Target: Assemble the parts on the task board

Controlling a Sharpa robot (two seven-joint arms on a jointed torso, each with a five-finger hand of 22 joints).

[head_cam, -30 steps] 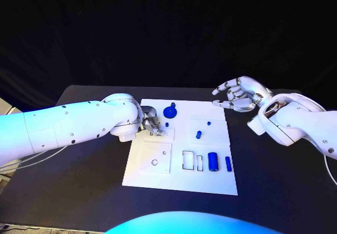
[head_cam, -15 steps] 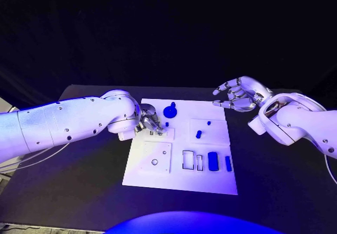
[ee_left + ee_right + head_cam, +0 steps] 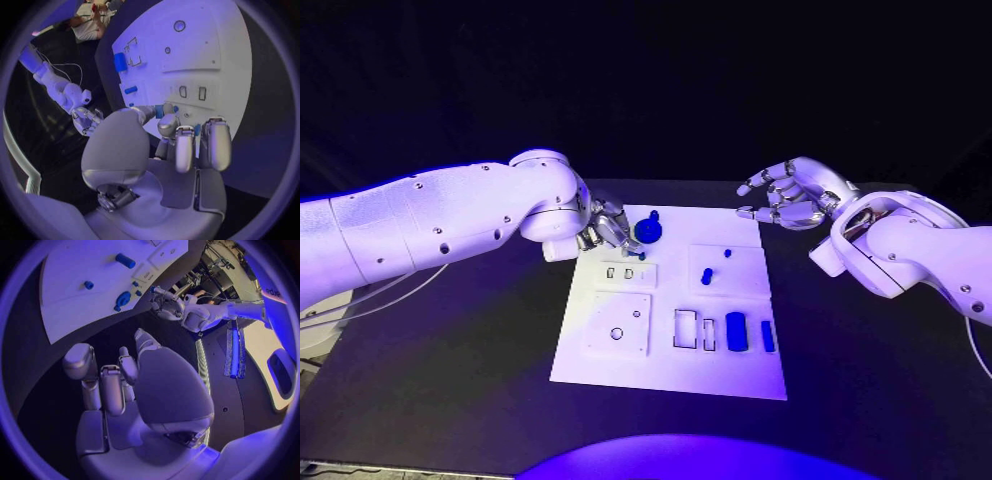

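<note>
- Directly in front of you, the white task board (image 3: 668, 335) lies in the middle of the black table (image 3: 473, 380), its long side running away from you.
- Your left hand (image 3: 607, 230) hovers above the board's far left corner. Its fingers are drawn close together, and the left wrist view shows a small blue part (image 3: 167, 109) pinched at the fingertips (image 3: 164, 111).
- Just past that hand, a blue knob-shaped part (image 3: 648, 229) stands on the board's far end. The two are near each other; I cannot tell whether they touch.
- Beneath the hand, toward you, a small raised block carries two narrow slots (image 3: 619, 272). The hand seems lifted off the surface so the pinched part can be carried clear of the board, probably toward a seat like these.
- At mid-board, a short blue peg (image 3: 707, 276) stands on a square plate. Nearer you, a wide blue block (image 3: 736, 331) and a slim blue bar (image 3: 767, 336) sit beside two empty rectangular outlines.
- Your right hand (image 3: 790, 193) floats off the board's far right corner, above bare table. Its fingers are loosely curled and apart, holding nothing, likely parked there to keep out of the left hand's way.
</note>
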